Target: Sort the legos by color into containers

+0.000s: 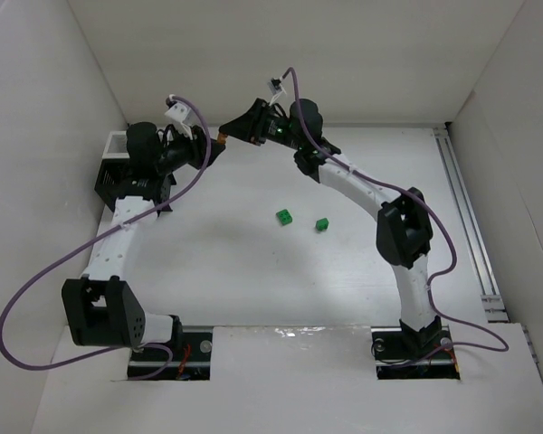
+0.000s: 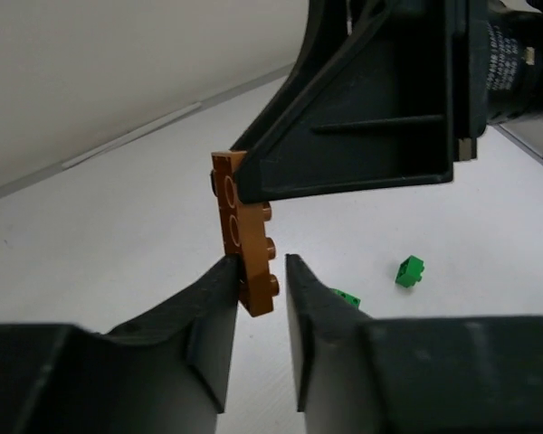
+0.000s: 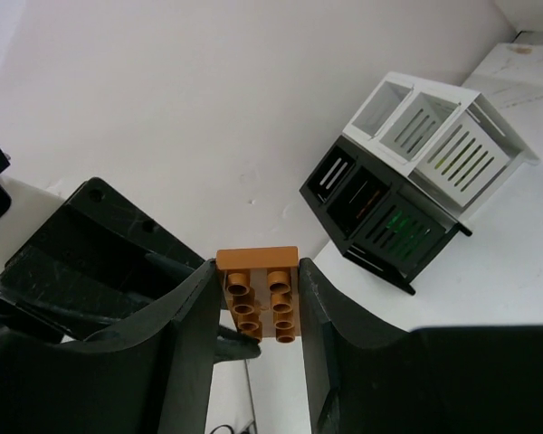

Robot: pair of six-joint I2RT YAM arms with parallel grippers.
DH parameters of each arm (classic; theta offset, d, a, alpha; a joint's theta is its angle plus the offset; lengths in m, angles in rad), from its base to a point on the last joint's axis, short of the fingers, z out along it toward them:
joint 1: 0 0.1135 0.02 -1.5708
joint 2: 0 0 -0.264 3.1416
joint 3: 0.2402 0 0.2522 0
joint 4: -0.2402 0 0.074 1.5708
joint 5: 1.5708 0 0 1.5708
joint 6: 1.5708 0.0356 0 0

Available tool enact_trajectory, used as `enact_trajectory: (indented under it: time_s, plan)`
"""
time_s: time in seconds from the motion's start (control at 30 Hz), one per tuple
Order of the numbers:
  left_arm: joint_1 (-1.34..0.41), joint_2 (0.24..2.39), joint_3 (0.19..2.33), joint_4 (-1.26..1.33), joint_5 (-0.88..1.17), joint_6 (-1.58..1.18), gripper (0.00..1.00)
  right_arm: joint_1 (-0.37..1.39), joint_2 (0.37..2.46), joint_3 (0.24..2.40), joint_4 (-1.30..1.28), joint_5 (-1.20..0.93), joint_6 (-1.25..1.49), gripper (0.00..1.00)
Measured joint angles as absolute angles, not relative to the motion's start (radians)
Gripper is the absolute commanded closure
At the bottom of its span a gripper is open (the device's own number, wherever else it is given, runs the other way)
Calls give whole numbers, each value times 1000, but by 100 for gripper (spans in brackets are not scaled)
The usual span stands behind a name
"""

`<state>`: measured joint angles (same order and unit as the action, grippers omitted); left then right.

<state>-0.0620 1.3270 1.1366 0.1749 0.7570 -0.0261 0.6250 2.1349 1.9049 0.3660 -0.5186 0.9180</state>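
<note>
One flat orange plastic brick [image 3: 261, 303], eleven o'clock, apparently mid-handover: right gripper [image 3: 258, 268] pinches it; left gripper [image 2: 261, 264] flanks its end, grip uncertain.

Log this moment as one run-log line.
phase: handover in air | right gripper: shut on orange brick | left gripper: flanks brick's lower end, grip unclear | table: two green bricks unsorted

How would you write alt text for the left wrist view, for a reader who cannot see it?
An orange brick is held roughly upright above the white table, its top gripped by the right gripper, with the jaws of the left gripper close on either side of its lower end. Two green bricks lie on the table beyond.
</note>
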Motion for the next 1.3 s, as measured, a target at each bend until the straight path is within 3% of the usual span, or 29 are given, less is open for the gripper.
enact_trajectory:
  time_s: [0.27,0.4,0.43,0.53,0.6,0.83,1.03,1.3]
  plan:
    - [-90,1345,1155,159,659,-1,90,630,2134,1905,357,-495,881,100]
    - [-93,1345,1155,158,648,3,98,630,2134,1905,353,-492,874,69]
    - [-93,1345,1155,157,646,3,99,630,2134,1905,352,-490,870,48]
    - [-97,1340,1154,157,623,2,100,630,2127,1901,349,-488,869,10]
    - [-99,1323,1147,151,592,0,100,627,2110,1885,352,-485,867,3]
    - [-59,1176,1133,-1,399,9,100,529,1965,1740,372,-466,822,0]
    - [229,1110,1143,-187,245,48,100,363,1864,1689,339,-467,654,0]
    - [456,1257,1289,-443,216,104,100,322,1826,1602,292,-538,529,0]
